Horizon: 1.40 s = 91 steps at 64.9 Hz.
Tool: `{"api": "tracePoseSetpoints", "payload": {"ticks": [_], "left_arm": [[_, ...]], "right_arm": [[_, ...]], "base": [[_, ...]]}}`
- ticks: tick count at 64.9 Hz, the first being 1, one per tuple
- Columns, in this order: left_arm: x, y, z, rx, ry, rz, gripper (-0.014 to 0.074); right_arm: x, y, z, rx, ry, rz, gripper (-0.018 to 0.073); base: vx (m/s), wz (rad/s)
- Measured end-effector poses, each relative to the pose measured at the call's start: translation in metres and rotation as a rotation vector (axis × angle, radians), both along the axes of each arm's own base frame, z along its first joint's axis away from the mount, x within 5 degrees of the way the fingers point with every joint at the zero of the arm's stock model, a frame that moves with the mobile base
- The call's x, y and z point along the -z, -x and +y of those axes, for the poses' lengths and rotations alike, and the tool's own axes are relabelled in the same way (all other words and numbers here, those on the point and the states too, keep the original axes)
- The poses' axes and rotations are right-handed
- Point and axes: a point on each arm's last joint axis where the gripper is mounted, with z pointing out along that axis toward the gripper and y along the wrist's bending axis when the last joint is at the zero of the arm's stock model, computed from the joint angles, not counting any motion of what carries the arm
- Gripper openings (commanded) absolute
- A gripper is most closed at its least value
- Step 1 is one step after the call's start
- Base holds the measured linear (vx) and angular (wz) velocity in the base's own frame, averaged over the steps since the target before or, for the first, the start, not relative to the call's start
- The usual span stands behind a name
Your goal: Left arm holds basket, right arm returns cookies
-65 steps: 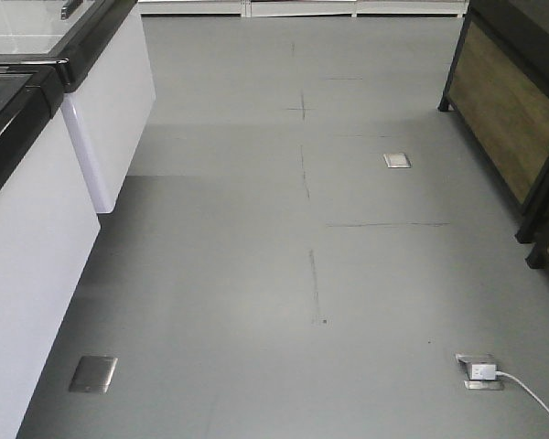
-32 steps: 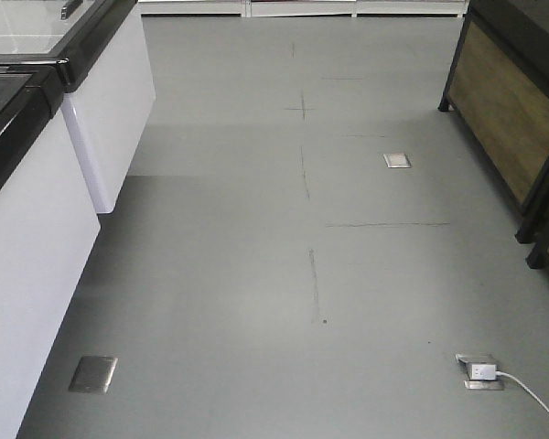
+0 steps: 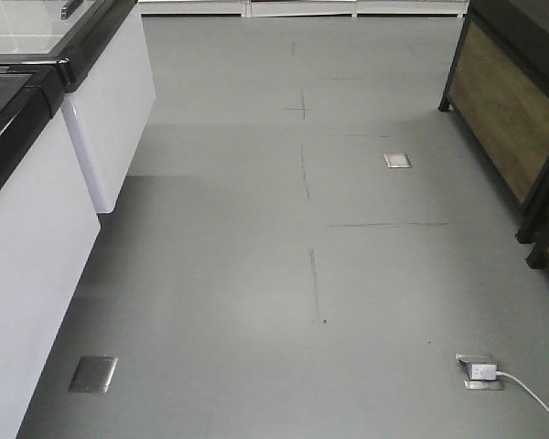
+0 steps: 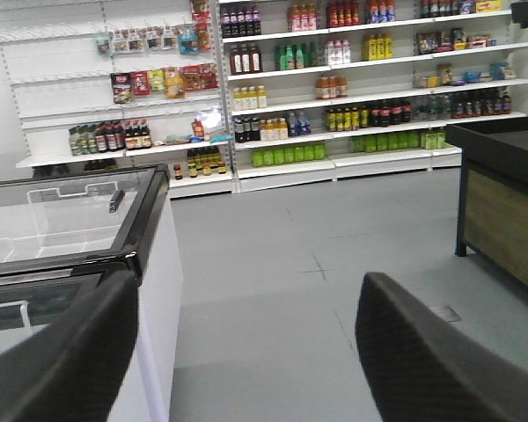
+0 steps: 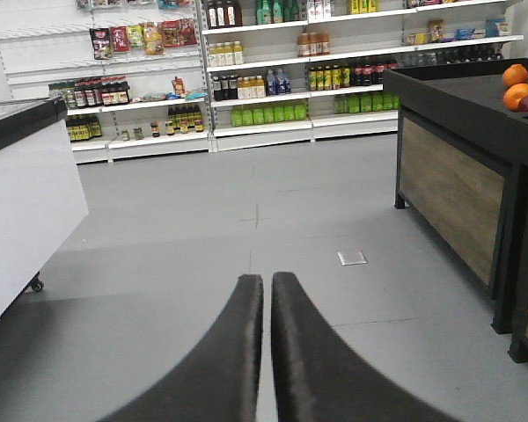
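The basket and the cookies are out of view in every frame. In the left wrist view my left gripper (image 4: 249,290) is open, its two black fingers (image 4: 70,360) wide apart with only grey floor between them. In the right wrist view my right gripper (image 5: 267,280) is shut, its two curved black fingers (image 5: 238,352) almost touching with nothing between them. Both grippers hang above bare floor and point down a shop aisle. Neither arm appears in the front-facing view.
A white chest freezer (image 3: 37,229) with a black rim lines the left side. A dark wood-panelled display stand (image 3: 512,110) stands on the right, with oranges (image 5: 517,88) on top. Shelves of bottles (image 4: 334,79) close the far end. A floor socket with a white plug (image 3: 480,370) sits near right.
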Motion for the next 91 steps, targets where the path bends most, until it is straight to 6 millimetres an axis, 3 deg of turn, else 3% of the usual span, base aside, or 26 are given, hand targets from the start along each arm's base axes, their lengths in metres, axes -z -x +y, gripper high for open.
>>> {"api": "tracePoseSetpoints", "payload": {"ticks": [27,46,71,91], "left_arm": [[0.005,0.006,0.05,-0.314,0.164,0.039,0.0507],[0.007,0.02,0.084,-0.544,0.529,-0.037,0.0506],[0.012,0.025,0.104,-0.651,0.912,-0.163,0.0493],[0.037,0.015,0.119,-0.648,1.184,-0.301,0.0493]], "right_arm": [[0.0,0.0,0.0,0.0,0.0,0.0,-0.0006],[0.0,0.0,0.0,0.0,0.0,0.0,-0.0006],[0.0,0.0,0.0,0.0,0.0,0.0,-0.0006],[0.0,0.0,0.0,0.0,0.0,0.0,-0.0006]], "base": [[0.0,0.0],[0.0,0.0],[0.0,0.0],[0.0,0.0]]}}
